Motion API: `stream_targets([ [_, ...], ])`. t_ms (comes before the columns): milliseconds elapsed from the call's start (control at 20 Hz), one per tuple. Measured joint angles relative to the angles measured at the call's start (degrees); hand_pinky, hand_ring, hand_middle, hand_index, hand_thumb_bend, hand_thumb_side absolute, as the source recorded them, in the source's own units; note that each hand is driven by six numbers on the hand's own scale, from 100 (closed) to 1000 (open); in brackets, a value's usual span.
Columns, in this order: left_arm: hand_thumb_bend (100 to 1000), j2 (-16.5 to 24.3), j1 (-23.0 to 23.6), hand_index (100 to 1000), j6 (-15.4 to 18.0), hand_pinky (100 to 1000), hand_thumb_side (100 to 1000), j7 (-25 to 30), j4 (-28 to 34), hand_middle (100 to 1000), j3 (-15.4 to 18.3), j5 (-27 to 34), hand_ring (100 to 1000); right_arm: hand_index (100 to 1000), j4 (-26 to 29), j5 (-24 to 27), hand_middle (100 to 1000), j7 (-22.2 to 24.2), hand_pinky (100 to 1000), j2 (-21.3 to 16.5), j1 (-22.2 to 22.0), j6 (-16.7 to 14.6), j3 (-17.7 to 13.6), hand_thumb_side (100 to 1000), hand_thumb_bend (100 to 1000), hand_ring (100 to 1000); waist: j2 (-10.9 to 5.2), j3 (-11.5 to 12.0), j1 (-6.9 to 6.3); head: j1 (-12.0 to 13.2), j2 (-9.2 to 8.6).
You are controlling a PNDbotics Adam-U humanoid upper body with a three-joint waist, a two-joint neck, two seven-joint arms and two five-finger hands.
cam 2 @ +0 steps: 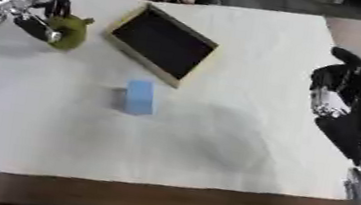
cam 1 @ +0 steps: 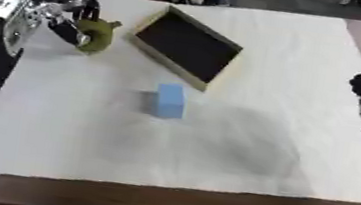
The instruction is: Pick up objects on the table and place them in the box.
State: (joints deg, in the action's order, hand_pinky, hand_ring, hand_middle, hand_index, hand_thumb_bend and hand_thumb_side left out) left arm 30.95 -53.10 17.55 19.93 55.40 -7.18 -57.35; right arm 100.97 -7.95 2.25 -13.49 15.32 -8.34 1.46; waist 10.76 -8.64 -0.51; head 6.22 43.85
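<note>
Closest to the camera was the brown table edge (cam 1: 205, 204), bare wood showing below the white cloth (cam 1: 257, 150) that covered most of the top. A bit further in, pretty much mid-cloth, a light blue block (cam 1: 169, 101) stood upright on its own, nothing touching it.

Behind it and slightly to the right sat the box (cam 1: 223, 75), a shallow wooden tray with a dark inside, turned at an angle to the table edges. It looked empty. The block was near its closest corner but clearly apart from it.

Over at the far left, the left hand (cam 1: 72, 8) had its fingers curled around an olive green object (cam 1: 98, 36), roundish with a little stem-like bit sticking out the top. That thing was just left of the box, not in it.

The right hand (cam 2: 344, 92) hung at the right side, over the cloth's edge, fingers loosely relaxed and holding nothing.
</note>
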Motion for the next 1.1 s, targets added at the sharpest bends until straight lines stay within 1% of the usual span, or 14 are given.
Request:
stream_targets([
  [200, 220, 0.18, -1.22, 579, -0.88, 607, 103, -1.16, 3.04, 420, -0.55, 1.77, 460, 876, -0.01, 0.00, 599, 0.02, 693, 0.00, 0.00, 0.01, 0.00, 444, 100, 678, -0.10, -0.37, 0.00, 0.15, 0.00],
  [300, 216, -0.07, -1.65, 591, -1.52, 608, 104, -2.54, 3.34, 430, -0.84, 1.85, 470, 875, -0.01, 0.00, 598, 0.06, 693, 0.00, 0.01, 0.00, 0.01, 445, 100, 678, -0.11, -0.67, -0.01, 0.26, 0.00],
  [350, 198, -0.45, -1.83, 601, -1.82, 605, 107, -3.39, 3.29, 440, -0.90, 1.84, 479, 875, -0.01, 0.01, 598, 0.11, 693, 0.00, 0.02, -0.04, 0.02, 445, 100, 678, -0.11, -0.80, 0.00, 0.29, 0.00],
  [550, 181, -3.31, -2.97, 613, -3.37, 601, 111, -7.91, 0.68, 451, -1.01, 1.60, 491, 875, -0.02, 0.05, 598, 0.42, 693, 0.02, 0.31, -0.13, 0.40, 444, 100, 677, -0.11, -1.79, -0.01, 0.78, 0.00],
  [800, 196, -6.96, -3.96, 652, -4.35, 620, 111, -13.69, -3.17, 487, -1.17, 0.58, 531, 875, -0.02, 0.20, 598, 0.80, 693, 0.08, 0.75, -0.19, 0.73, 446, 100, 677, 0.24, -3.10, -0.11, 1.31, 0.00],
  [1000, 220, -8.62, -3.98, 690, -4.24, 638, 117, -15.15, -4.89, 530, -1.57, -1.03, 560, 875, -0.02, 0.32, 598, 0.99, 692, 0.09, 0.81, -0.20, 0.89, 446, 100, 677, 0.39, -3.53, -0.28, 1.52, 0.00],
  [1100, 240, -9.00, -3.98, 741, -4.21, 655, 120, -15.17, -5.46, 585, -1.70, -2.07, 592, 875, -0.02, 0.36, 598, 1.04, 692, 0.09, 0.81, -0.21, 0.92, 447, 100, 676, 0.39, -3.55, -0.41, 1.55, 0.00],
])
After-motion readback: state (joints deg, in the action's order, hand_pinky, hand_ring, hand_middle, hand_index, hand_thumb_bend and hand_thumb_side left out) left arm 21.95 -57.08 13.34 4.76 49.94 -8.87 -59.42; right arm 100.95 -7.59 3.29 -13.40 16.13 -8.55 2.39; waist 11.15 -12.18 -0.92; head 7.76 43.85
